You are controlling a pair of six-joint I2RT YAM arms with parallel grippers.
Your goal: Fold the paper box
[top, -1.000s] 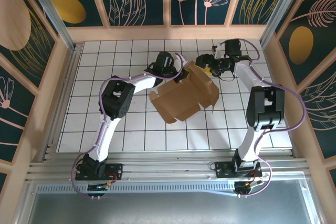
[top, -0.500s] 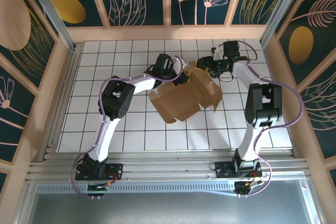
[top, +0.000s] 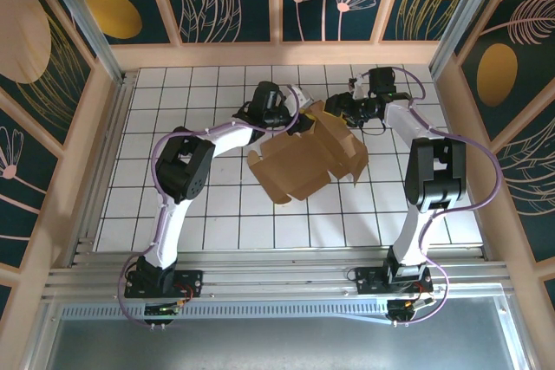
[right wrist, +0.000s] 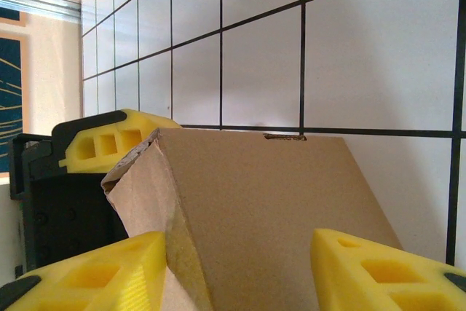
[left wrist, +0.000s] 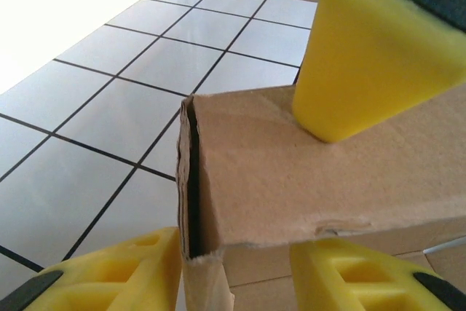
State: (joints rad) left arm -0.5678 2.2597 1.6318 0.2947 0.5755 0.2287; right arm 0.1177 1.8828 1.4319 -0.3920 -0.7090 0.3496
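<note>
Standing between the parted fingers of the left gripper (left wrist: 233, 253), a flap edge of the box (top: 303, 162) rises, while cardboard fills the gap of the right gripper (right wrist: 240, 245), clamped or not I cannot tell.

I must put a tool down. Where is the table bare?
Bare: tiles between left arm and left wall; near strip between the paper box and the arm bases. Crowded: far middle, where left hand and right hand meet the box.
</note>
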